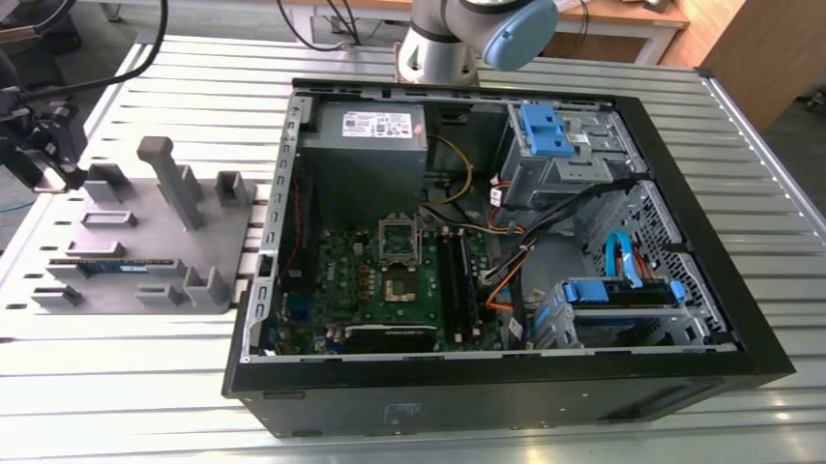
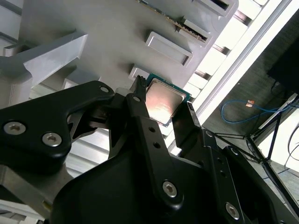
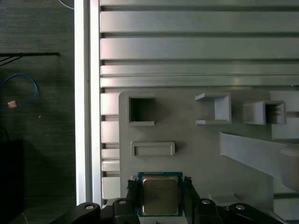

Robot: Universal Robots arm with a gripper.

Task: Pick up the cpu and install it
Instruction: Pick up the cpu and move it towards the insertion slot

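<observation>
Pinching the cpu [image 3: 160, 196] by two opposite edges, the gripper [image 3: 160, 184] hangs over a corner of the grey parts tray [image 3: 196, 154] in the first wrist view, with the chip's shiny lid facing up. Beyond lies the slatted metal table [image 3: 187, 46]. Farthest off, toward the exterior view's right, sits the open computer case [image 1: 516, 391], its board exposed.

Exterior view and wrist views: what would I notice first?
The big open computer case sits in the exterior view's middle, its green board showing inside. In both wrist views the shiny square cpu shows over the grey tray, right at the tip of the black hand.
</observation>
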